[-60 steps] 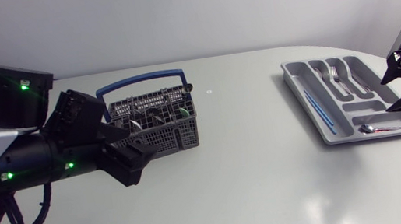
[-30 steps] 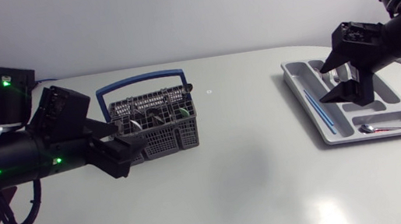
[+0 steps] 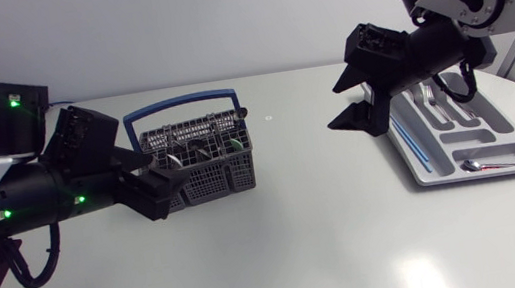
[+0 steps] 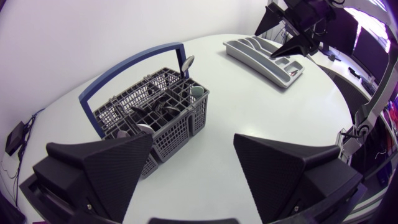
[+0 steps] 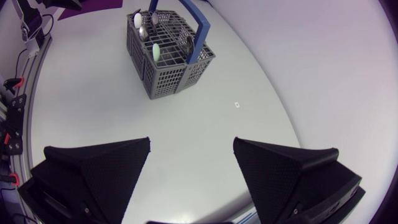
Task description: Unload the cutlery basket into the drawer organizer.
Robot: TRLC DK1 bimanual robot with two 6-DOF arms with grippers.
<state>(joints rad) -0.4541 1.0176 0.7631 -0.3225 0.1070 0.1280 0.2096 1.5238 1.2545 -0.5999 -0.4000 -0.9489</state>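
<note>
Basket: the grey cutlery basket with its blue handle sits just ahead of the left gripper and well ahead of the right gripper.
Load: spoons and dark pieces stand upright in its cells, so much is left to unload.
Organizer: the drawer organizer lies behind the right gripper, partly under that arm. It holds forks, a thin blue-handled piece and one spoon in the end compartment.
Left gripper: fingers apart with nothing between them, at the basket's near end. Whether a finger touches the mesh, I cannot tell. It has hardly shifted in the last second.
Right gripper: fingers spread wide and empty. A second ago it hung beyond the organizer's far side, half a second ago it was over the compartments, and now it is past the basket-side rim, pointing at the basket.
Meaning: probably the right arm is crossing over for its next pick.
Risk: both arms converge on the basket, so clearance there needs watching.
</note>
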